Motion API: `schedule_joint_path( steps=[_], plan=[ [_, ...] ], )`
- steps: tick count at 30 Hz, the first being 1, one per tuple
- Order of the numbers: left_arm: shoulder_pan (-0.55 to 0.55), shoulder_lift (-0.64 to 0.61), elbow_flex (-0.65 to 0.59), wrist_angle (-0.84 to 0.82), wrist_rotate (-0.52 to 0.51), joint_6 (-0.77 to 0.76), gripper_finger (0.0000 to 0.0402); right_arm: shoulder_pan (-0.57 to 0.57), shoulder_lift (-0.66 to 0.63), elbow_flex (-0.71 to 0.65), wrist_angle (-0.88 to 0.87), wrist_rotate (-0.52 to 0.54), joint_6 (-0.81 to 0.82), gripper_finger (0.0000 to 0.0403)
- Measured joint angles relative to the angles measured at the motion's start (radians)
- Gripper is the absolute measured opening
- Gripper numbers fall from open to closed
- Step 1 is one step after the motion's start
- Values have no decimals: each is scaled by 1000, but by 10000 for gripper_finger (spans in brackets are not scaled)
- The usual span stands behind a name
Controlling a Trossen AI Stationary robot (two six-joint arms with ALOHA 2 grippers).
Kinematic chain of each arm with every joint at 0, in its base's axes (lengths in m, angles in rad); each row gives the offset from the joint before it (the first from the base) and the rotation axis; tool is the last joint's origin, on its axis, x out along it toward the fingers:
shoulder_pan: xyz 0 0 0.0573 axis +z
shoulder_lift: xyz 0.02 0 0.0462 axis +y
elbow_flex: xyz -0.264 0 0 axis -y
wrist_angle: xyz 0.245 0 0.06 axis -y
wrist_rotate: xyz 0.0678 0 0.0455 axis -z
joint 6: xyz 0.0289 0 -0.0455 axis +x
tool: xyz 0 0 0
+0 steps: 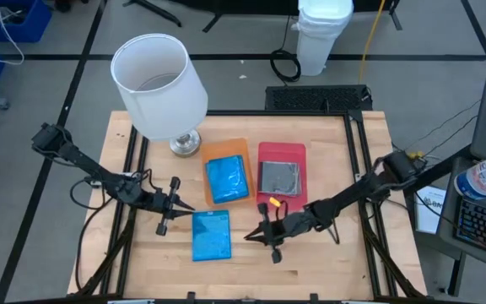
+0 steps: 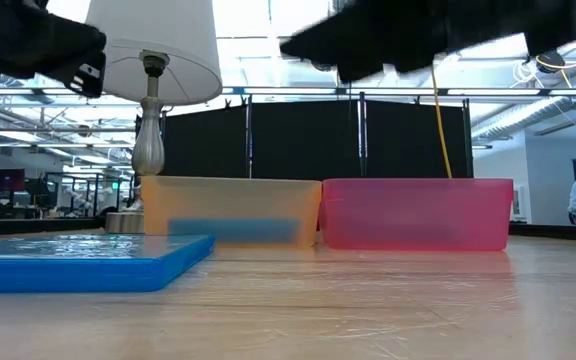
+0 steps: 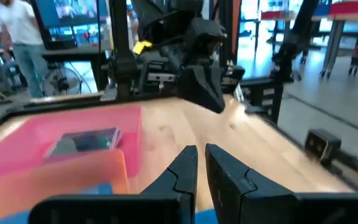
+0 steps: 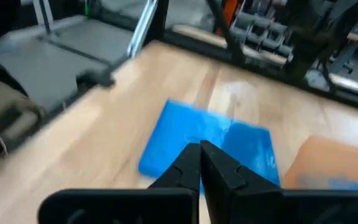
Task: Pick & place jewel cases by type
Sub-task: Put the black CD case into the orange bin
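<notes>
Blue jewel case [image 1: 212, 234] lies flat on bare wood table [image 1: 327, 253] at 6 o'clock of orange tray [image 1: 226, 149]; second blue case [image 1: 228, 179] sits inside that orange tray; dark grey case [image 1: 279, 177] sits in red tray [image 1: 282, 153], just at 3 o'clock of the orange one; right gripper [image 1: 256, 236] hangs above the table at 3 o'clock of the loose blue case, fingers clenched together, nothing between them; left gripper [image 1: 178, 204] at its 11 o'clock, fingers nearly together, empty; lamp [image 1: 160, 87] stands at 10 o'clock of the trays.
</notes>
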Motion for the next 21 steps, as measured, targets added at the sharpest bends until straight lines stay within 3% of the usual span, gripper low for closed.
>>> schedule_joint_path(
  steps=[6, 10, 15, 19, 21],
  plan=[
    [0, 10, 0, -190, 7, -57, 42, 0, 23, 0, -13, 0, 1, 6],
    [-11, 39, 0, -206, -1, -138, 42, 0, 23, 0, 6, -6, -11, 6],
    [-29, 77, 0, -207, -16, -126, 42, 0, 23, 0, 43, -205, -31, 6],
    [-40, 87, 2, -187, -18, -185, 42, 1, 23, 0, 89, -207, -34, 6],
    [-49, 87, 23, -257, -35, -204, 41, -1, 23, 0, 119, -201, -35, 6]
  ],
)
